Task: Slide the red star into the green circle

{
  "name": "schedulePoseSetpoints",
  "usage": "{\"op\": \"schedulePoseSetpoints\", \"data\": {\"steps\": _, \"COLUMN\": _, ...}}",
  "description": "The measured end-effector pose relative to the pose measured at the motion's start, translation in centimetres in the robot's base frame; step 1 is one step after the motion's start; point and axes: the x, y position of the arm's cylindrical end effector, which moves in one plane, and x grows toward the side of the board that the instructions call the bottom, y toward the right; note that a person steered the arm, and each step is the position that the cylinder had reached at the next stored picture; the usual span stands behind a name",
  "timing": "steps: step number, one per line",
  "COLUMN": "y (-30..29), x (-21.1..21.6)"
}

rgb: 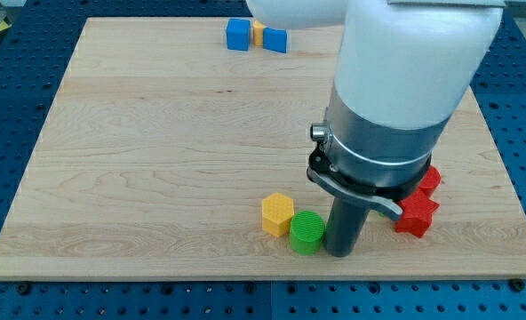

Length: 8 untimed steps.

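No legible text — no labels, brands, numbers (or signs) anywhere.

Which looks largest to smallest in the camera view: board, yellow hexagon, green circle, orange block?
1. Wooden board
2. Yellow hexagon and green circle: look alike, unranked
3. Orange block, partly hidden and farther away

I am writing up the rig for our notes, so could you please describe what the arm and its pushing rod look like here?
A bulky white housing sits above a grey metallic collar ringed by a bright band, with a small silver fitting on its side and a black bracket beneath. My tip ends a straight dark cylindrical rod. No cables or markings show.
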Motion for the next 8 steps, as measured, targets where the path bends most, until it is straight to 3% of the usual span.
{"op": "schedulePoseSetpoints", "data": {"steps": 2, "y": 5.0, "x": 1.8}}
{"op": "schedulePoseSetpoints", "data": {"steps": 4, "y": 15.7, "x": 0.4}}
{"op": "schedulePoseSetpoints", "data": {"steps": 6, "y": 16.0, "x": -3.5}}
{"op": "schedulePoseSetpoints", "data": {"steps": 8, "y": 10.5, "x": -3.5}}
